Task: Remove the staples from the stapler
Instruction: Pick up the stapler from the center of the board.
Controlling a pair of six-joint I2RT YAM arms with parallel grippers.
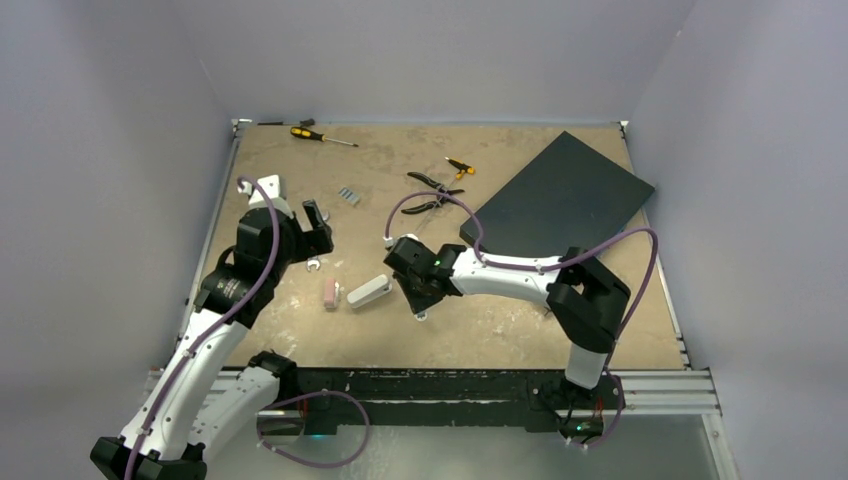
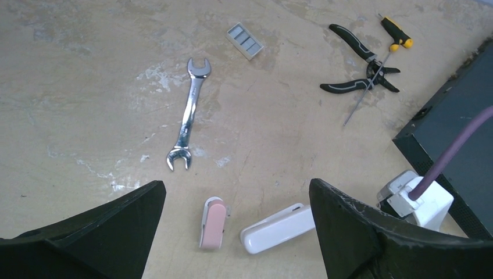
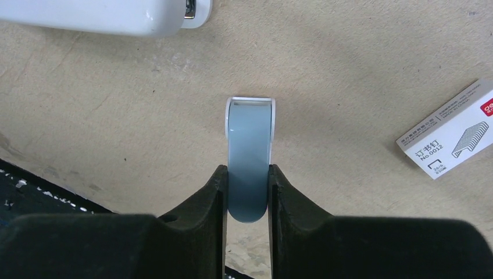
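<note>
Two pincers are mine, and they stand quite differently. My right pincer (image 3: 247, 174) is clenched on the blue-grey stapler (image 3: 250, 131), with one finger (image 3: 212, 197) pressed to each long side. The stapler lies flat on the table (image 3: 349, 70), near the white stapler (image 3: 116, 14) but not touching it. Only the right wrist view shows this grip (from above, my own wrist covers it). That view alone also catches the white box (image 3: 450, 136), which sits farther from the white stapler than the blue-grey one does.

My left pincer (image 2: 235, 185) hangs spread wide and grasps nothing, up and to the left of the white stapler in the top view. Its own camera looks down between the fingers at the white stapler and at the pink stapler (image 2: 213, 224) just left of it. The wrench (image 2: 187, 113) lies beyond the pink stapler.

A small grey block lies loose on the table, well beyond the white stapler towards the far edge. The left wrist view shows the slots in it. Neither pincer touches it. The pliers (image 1: 430, 195) rest to the right of it.
</note>
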